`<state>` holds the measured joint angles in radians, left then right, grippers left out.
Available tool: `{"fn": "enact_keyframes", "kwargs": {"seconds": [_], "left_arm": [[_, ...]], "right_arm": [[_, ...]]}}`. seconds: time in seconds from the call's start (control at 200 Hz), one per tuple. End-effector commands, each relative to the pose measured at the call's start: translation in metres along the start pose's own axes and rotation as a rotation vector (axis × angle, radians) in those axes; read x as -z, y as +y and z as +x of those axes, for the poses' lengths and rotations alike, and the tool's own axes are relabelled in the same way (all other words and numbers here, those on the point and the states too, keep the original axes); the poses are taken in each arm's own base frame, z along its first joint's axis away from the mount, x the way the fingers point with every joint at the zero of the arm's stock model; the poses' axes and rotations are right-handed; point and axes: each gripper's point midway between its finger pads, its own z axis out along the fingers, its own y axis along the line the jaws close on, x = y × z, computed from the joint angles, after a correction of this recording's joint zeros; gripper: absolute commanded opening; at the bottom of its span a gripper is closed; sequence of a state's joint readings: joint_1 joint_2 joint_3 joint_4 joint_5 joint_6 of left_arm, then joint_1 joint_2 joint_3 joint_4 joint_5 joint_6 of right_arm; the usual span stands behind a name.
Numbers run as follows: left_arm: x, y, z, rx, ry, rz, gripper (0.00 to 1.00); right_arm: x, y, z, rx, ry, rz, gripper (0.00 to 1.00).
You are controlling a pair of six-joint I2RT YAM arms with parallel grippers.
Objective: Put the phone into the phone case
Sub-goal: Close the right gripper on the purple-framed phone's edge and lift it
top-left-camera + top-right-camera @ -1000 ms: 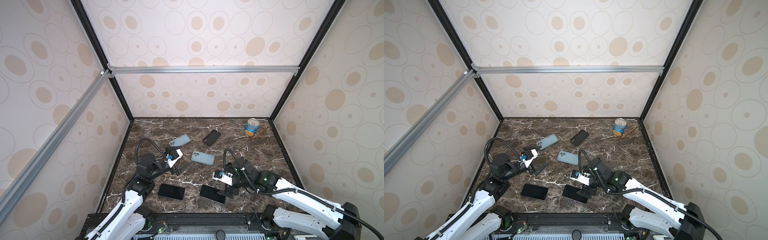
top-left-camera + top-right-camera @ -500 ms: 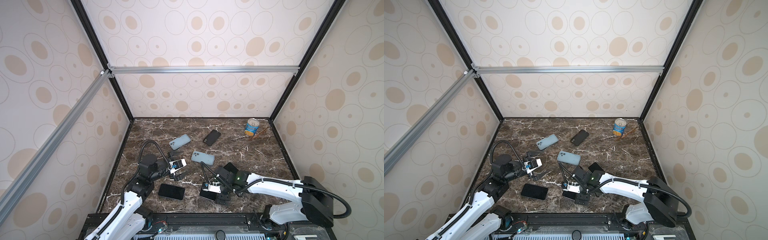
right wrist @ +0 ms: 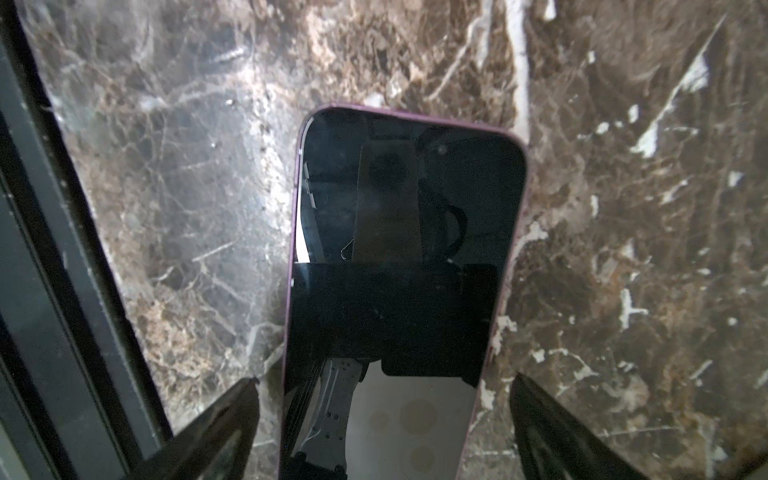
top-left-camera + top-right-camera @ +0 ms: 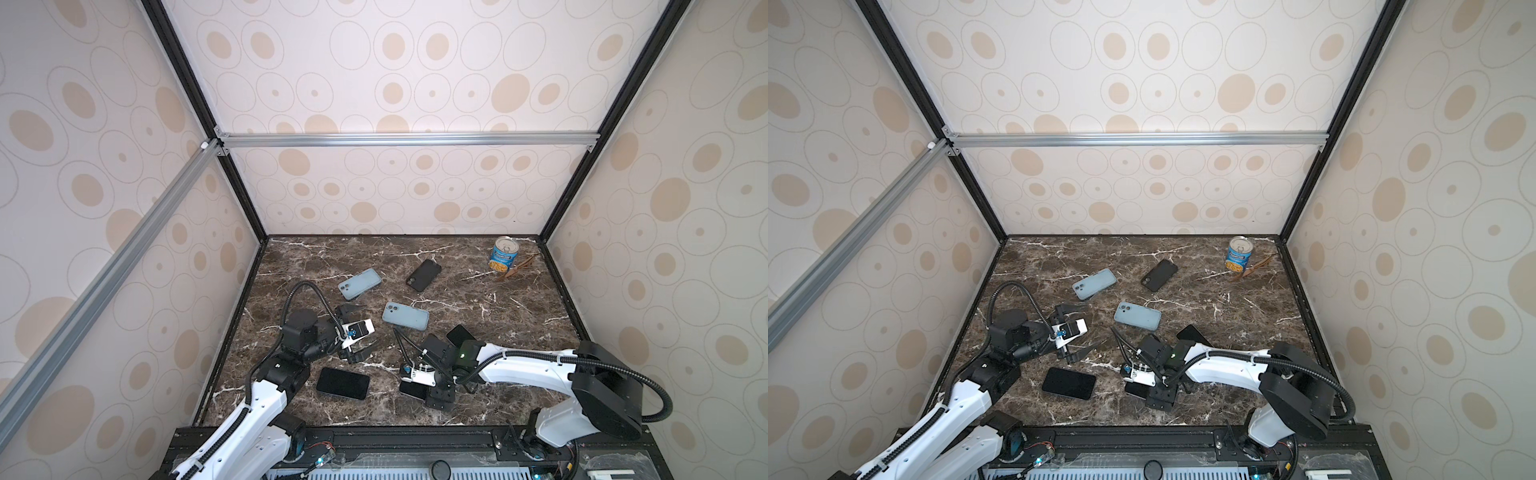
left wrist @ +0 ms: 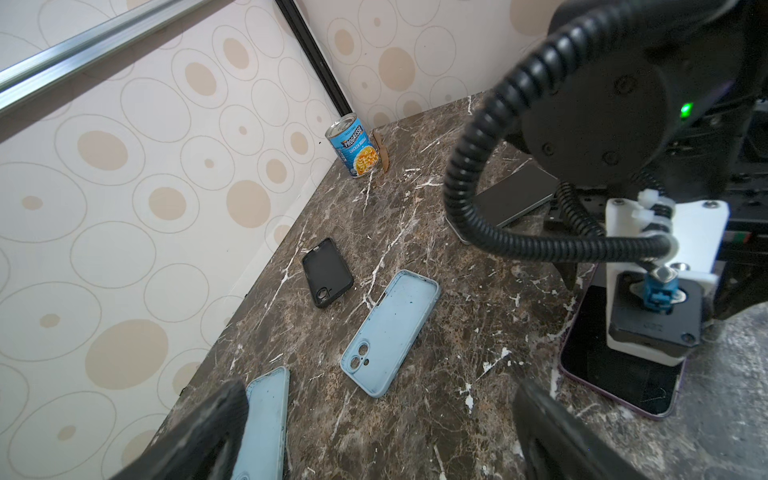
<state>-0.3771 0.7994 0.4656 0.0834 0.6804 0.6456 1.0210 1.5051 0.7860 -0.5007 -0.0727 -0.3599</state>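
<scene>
Phone (image 3: 399, 291) lies screen-up on brown marble tabletop (image 3: 623, 208), spotted walls (image 4: 395, 83) around; right pincer (image 3: 382, 380) straddles it spread, left pincer (image 5: 378, 390) spread.

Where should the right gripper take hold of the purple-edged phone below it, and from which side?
Grip the purple-edged phone across its two long edges, coming straight down from above. It lies flat, screen up, on the marble table, and the open right gripper straddles its narrow width.

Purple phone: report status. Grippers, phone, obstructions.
Left gripper open, empty, hovering near the light blue case. Right gripper open, straddling the purple phone, not gripping. Phone flat, screen up, uncased. Nothing blocking the grasp.
</scene>
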Motion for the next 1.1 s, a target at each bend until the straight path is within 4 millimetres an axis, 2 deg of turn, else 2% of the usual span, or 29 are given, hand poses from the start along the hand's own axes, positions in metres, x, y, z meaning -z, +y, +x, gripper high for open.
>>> {"fn": "enact_keyframes", "kwargs": {"seconds": [0.0,0.345,0.585,0.76,1.095], "left_arm": [[0.000,-0.001,0.001,-0.033,0.006,0.004,0.99],[-0.001,0.003,0.008,-0.021,0.033,-0.025,0.99],[-0.002,0.004,0.010,-0.007,0.039,-0.033,0.99],[-0.003,0.004,0.012,0.000,0.042,-0.038,0.99],[-0.003,0.005,0.010,0.008,0.030,-0.039,1.00]], "right_arm": [[-0.001,0.001,-0.005,-0.001,0.007,-0.007,0.96],[-0.013,-0.004,0.009,0.006,0.097,0.022,0.93],[-0.023,-0.002,0.021,0.025,0.166,0.012,0.85],[-0.021,-0.008,0.019,0.023,0.150,0.049,0.84],[-0.013,-0.010,0.012,0.036,0.099,0.065,0.72]]}}
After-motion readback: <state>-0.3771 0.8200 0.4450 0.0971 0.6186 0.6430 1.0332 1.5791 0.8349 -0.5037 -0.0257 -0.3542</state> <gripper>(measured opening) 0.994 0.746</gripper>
